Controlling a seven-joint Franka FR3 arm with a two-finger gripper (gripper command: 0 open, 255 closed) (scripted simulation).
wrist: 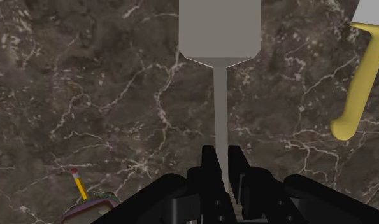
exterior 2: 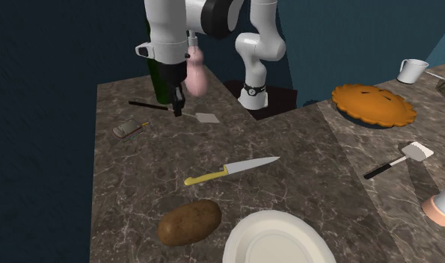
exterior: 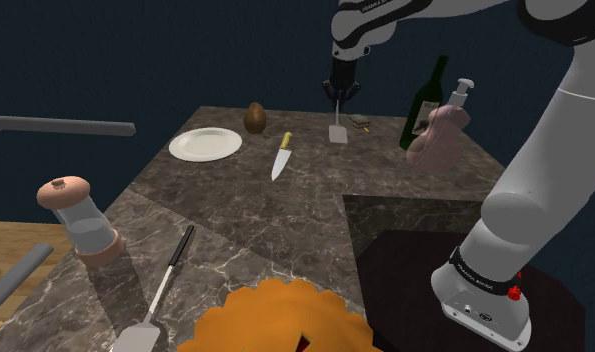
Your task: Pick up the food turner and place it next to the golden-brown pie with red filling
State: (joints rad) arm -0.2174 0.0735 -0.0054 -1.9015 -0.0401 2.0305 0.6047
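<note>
Dark marble tops the table [exterior: 285,215]. At its far side in the shoulder view, the claw [wrist: 223,167] is clenched on the thin shank of the food turner [wrist: 220,28], whose long axis runs straight ahead of it, blade outermost. Just beside lies a yellow-handled knife [wrist: 357,95]. Well apart, toward the stand [exterior: 405,270], sits the pie [exterior 2: 374,104], so the carry should run that way.

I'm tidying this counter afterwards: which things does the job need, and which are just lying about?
Needed: gripper, the turner it holds, pie.
Lying about: second turner, knife, potato, plate, bottle, soap dispenser, grinder, mug.
</note>
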